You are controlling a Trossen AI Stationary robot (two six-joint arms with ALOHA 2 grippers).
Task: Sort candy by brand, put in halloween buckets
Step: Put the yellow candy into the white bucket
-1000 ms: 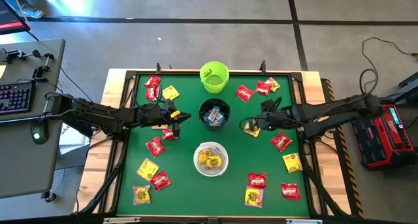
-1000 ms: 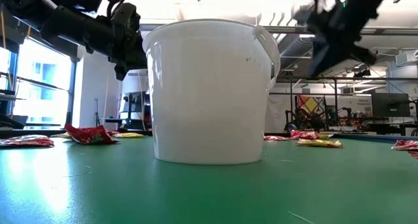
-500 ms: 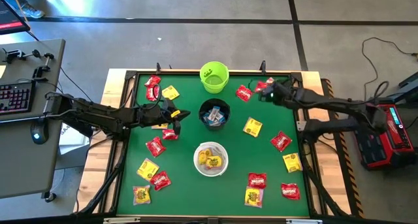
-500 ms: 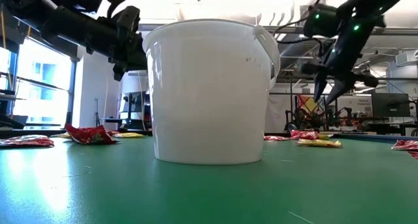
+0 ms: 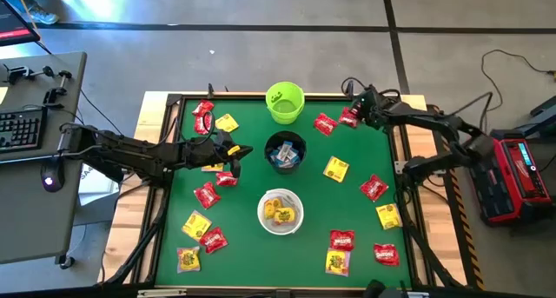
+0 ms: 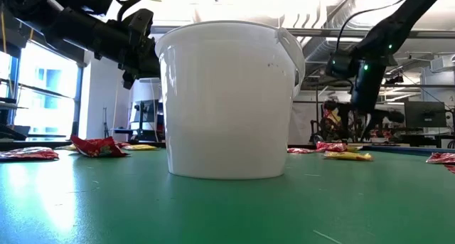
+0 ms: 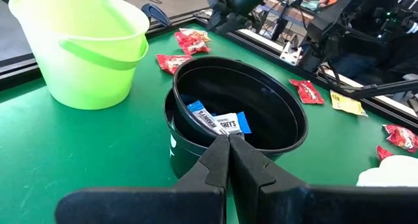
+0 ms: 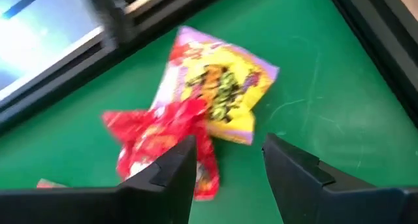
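Three halloween buckets stand in a row down the middle of the green table: lime green at the far side, black holding blue-and-white candy, and white holding yellow candy. My left gripper hangs shut and empty just left of the black bucket. My right gripper is open at the far right corner, pointing steeply down. Its fingers stand over a red packet that overlaps a yellow packet. Whether a finger touches the red packet I cannot tell.
Red and yellow packets lie scattered over the table: a yellow one right of the black bucket, more at the far left, near left and near right. A black frame edges the table close to my right gripper.
My right gripper has swung from beside the black bucket toward the table's far right corner and has come down over the packets there, turning as it went. The yellow packet it stood over stays lying right of the black bucket.
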